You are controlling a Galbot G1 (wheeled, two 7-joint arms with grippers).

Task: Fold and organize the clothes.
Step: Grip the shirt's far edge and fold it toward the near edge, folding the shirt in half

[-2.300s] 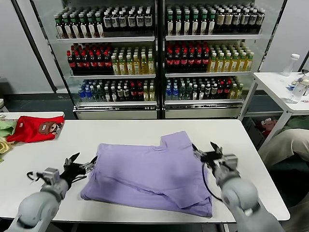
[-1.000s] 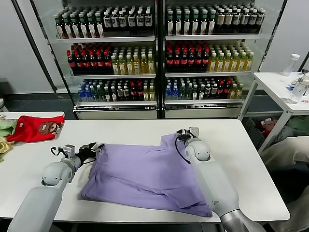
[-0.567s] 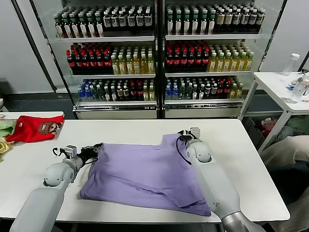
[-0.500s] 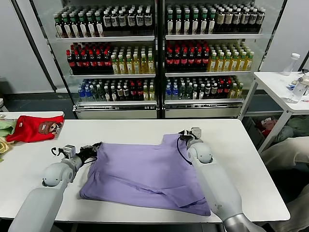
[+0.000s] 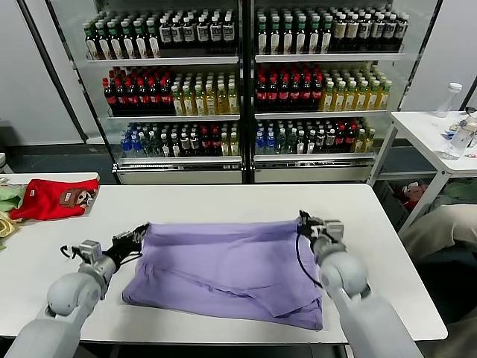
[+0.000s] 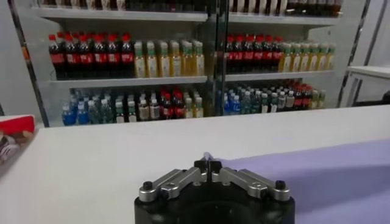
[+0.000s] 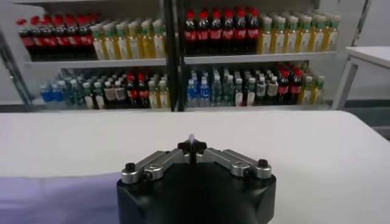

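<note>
A lavender T-shirt (image 5: 223, 265) lies spread on the white table (image 5: 216, 201), its far edge lifted and pulled taut between my two grippers. My left gripper (image 5: 139, 234) is shut on the shirt's far left corner; in the left wrist view the gripper (image 6: 208, 163) pinches a sliver of the purple cloth (image 6: 317, 176). My right gripper (image 5: 303, 221) is shut on the far right corner. The right wrist view shows that gripper (image 7: 191, 145) with a thin tip of cloth between its fingers and more purple cloth (image 7: 55, 198) beside it.
A red garment with a brown patch (image 5: 54, 198) and green and yellow garments (image 5: 7, 198) lie at the table's far left. Shelves of bottles (image 5: 246, 82) stand behind. A second white table (image 5: 436, 138) with bottles is at the right.
Both grippers have closed on the shirt's far corners. The raised collar part at the far right has flattened, and the far edge now runs straight between them.
</note>
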